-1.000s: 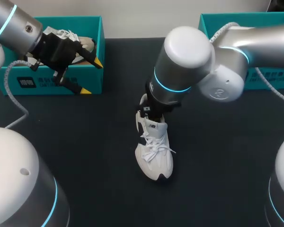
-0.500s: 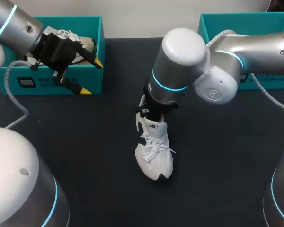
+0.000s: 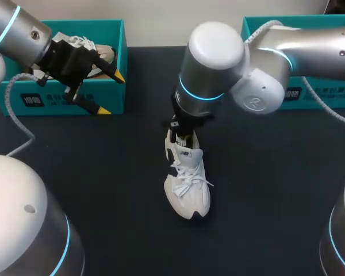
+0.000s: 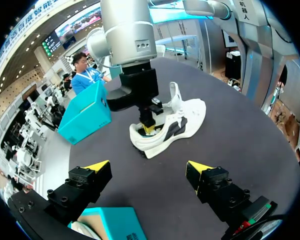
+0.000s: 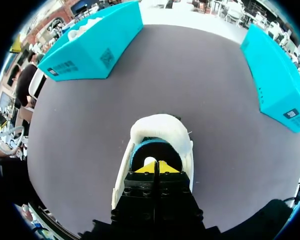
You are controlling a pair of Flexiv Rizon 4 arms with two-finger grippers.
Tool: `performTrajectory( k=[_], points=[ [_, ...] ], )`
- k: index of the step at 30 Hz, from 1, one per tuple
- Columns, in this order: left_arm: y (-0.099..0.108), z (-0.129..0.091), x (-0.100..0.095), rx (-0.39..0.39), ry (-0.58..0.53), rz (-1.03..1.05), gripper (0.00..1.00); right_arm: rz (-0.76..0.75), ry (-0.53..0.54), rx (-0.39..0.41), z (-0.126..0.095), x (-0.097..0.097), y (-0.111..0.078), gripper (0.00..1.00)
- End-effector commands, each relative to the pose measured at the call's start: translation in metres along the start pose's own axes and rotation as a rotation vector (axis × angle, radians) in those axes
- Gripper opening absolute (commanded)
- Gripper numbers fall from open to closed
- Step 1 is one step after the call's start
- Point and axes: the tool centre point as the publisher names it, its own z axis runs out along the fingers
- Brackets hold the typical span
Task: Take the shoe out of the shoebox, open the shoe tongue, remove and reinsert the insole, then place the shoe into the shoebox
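Note:
A white shoe [image 3: 187, 184] stands on the dark table [image 3: 115, 172], toe toward the front. My right gripper [image 3: 181, 135] points down into its heel opening. In the right wrist view the right gripper [image 5: 155, 168] is shut, its yellow tips pressed together just above the blue insole [image 5: 155, 151] inside the white heel collar [image 5: 157, 127]. My left gripper [image 3: 111, 93] hangs open over the front wall of the left teal shoebox [image 3: 63, 102], holding nothing. From the left wrist view the shoe [image 4: 180, 120] lies well ahead of the left gripper [image 4: 147, 167].
Another white shoe [image 3: 83, 43] lies in the left shoebox. A second teal box [image 3: 322, 95] stands at the back right, under my right arm. Bare table lies around the shoe on all sides.
My right arm's upper links have swung slightly to the left while its gripper stays in the shoe's opening. The shoe and my left arm have not moved.

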Motion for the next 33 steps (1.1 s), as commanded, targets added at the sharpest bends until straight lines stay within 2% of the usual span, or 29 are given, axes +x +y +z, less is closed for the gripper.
performTrajectory(
  k=[1,4,7,10,13,19,24,30,33],
  points=[
    [0.0,0.0,0.001,-0.002,0.0,0.001,1.0,0.002,0.02,0.026,0.026,0.004,0.001,0.0],
    [0.0,0.0,0.001,-0.002,0.0,0.001,1.0,0.003,0.021,0.031,0.027,0.005,0.0,0.0],
    [0.0,0.0,0.001,-0.002,0.0,0.001,1.0,-0.001,-0.008,0.036,0.018,0.006,0.0,0.0],
    [0.0,0.0,0.001,-0.002,0.0,0.001,1.0,0.01,-0.043,0.009,0.006,0.005,0.003,0.0],
    [0.0,0.0,0.001,-0.002,0.0,0.001,1.0,0.008,-0.067,-0.009,0.004,0.006,0.006,0.0],
    [0.0,0.0,0.001,-0.002,0.0,0.001,1.0,-0.004,-0.098,-0.026,0.018,0.003,0.008,0.0],
    [0.0,0.0,0.001,-0.002,0.0,0.001,1.0,-0.015,-0.151,-0.063,0.039,-0.001,0.009,0.0],
    [0.0,0.0,0.001,-0.002,0.0,0.001,1.0,0.006,-0.139,-0.05,0.045,-0.003,0.008,0.0],
    [0.0,0.0,0.001,-0.002,0.0,0.001,1.0,0.007,-0.149,-0.05,0.037,-0.003,0.007,0.0]
  ],
)
